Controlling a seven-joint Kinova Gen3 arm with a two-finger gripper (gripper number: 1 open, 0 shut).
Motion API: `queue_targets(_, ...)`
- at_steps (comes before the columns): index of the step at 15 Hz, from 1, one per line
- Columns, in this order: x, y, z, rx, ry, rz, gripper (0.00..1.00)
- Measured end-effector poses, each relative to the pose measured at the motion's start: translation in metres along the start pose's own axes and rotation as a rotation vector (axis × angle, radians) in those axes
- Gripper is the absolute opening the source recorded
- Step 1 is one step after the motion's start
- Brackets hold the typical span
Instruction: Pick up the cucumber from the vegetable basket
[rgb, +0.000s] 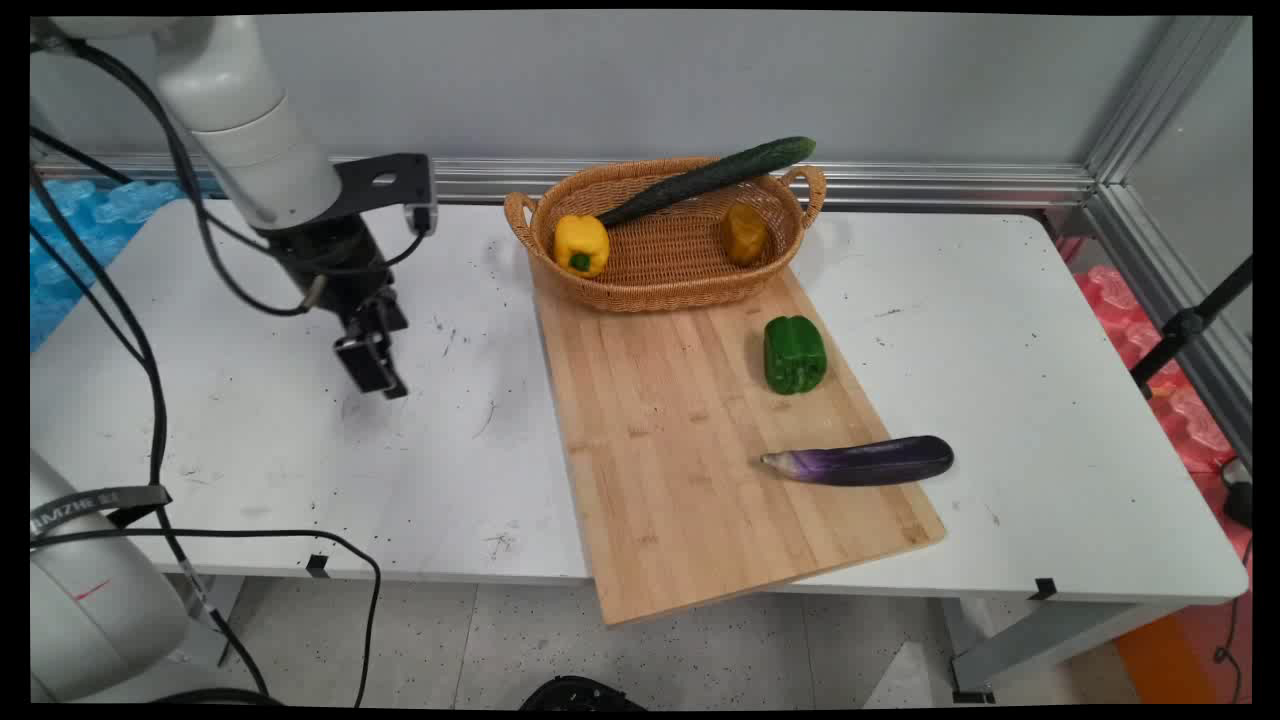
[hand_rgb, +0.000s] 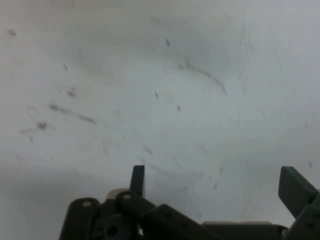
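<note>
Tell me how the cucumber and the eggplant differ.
The cucumber is dark green; the eggplant is purple. The cucumber leans across the basket, one end past its rim; the eggplant lies flat on the cutting board. The cucumber looks longer and thinner. Both are long vegetables, far from the claw.

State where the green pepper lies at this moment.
In the main view the green pepper lies on the wooden cutting board, right of centre, between the wicker basket behind it and the eggplant nearer the camera.

No readable text, labels, brands, numbers or signs in either view, except a label with partly legible lettering on the robot arm at lower left in the main view.
</note>
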Motion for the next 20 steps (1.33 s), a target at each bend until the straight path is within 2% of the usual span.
queue_targets(4, 0.032, -0.015, 0.000, 0.033, 0.077, -0.014, 1.00)
queue_targets(6, 0.057, -0.029, -0.001, 0.062, 0.128, -0.015, 1.00)
queue_targets(13, 0.137, -0.094, -0.011, 0.170, 0.316, -0.032, 1.00)
queue_targets(20, 0.188, -0.145, 0.006, 0.213, 0.434, 0.000, 1.00)
